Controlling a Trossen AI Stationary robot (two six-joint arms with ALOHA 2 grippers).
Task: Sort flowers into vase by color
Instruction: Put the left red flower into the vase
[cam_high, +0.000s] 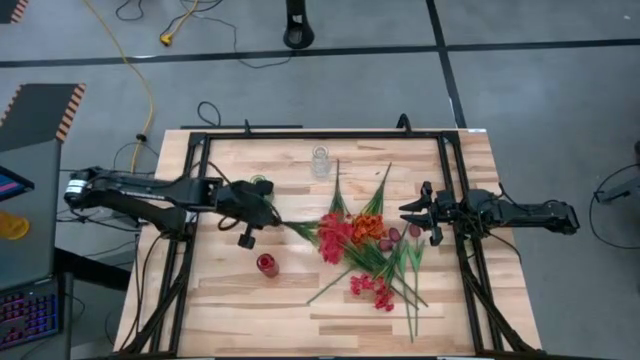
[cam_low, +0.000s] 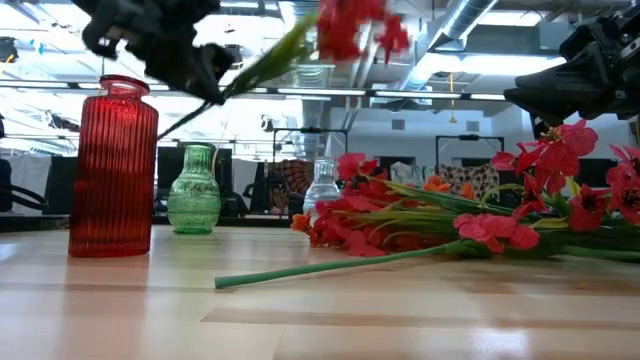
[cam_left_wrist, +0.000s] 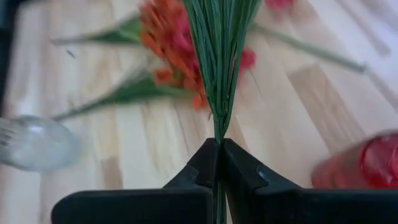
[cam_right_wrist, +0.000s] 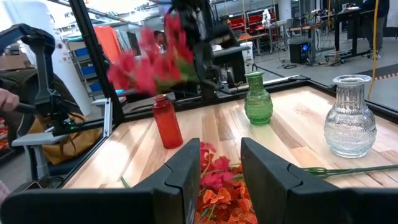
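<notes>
Your left gripper (cam_left_wrist: 217, 163) is up off the table now, fingers clamped tight on the green stem of a pink-red spray (cam_low: 352, 27); you can see that spray lifted high in the low view, its blossoms above and to the side of the red vase (cam_low: 113, 167), the stem slanting down into the fingers; from above, the left gripper (cam_high: 268, 214) sits over the left half of the table, with the red vase (cam_high: 266, 264) near it toward the front edge and the green vase (cam_high: 261, 186) just behind it.

Your right gripper (cam_right_wrist: 219, 167) hangs above the right side of the flower pile (cam_high: 372, 250), fingers parted with a clear gap and nothing between them; in the high view it (cam_high: 412, 213) sits just beside the pile's right edge.

The rest of the flowers lie flat in the middle of the table (cam_high: 230, 300); orange sprays (cam_high: 366, 227) near the centre, pink-red sprays (cam_high: 334, 240) beside them, more pink-red blossoms (cam_high: 372, 290) toward the front, and dark red buds (cam_high: 392, 237) on the right; green stems fan out toward the back and the front.

The clear vase (cam_high: 320, 161) stands at the back, apart from the pile; all 3 vases are upright.
</notes>
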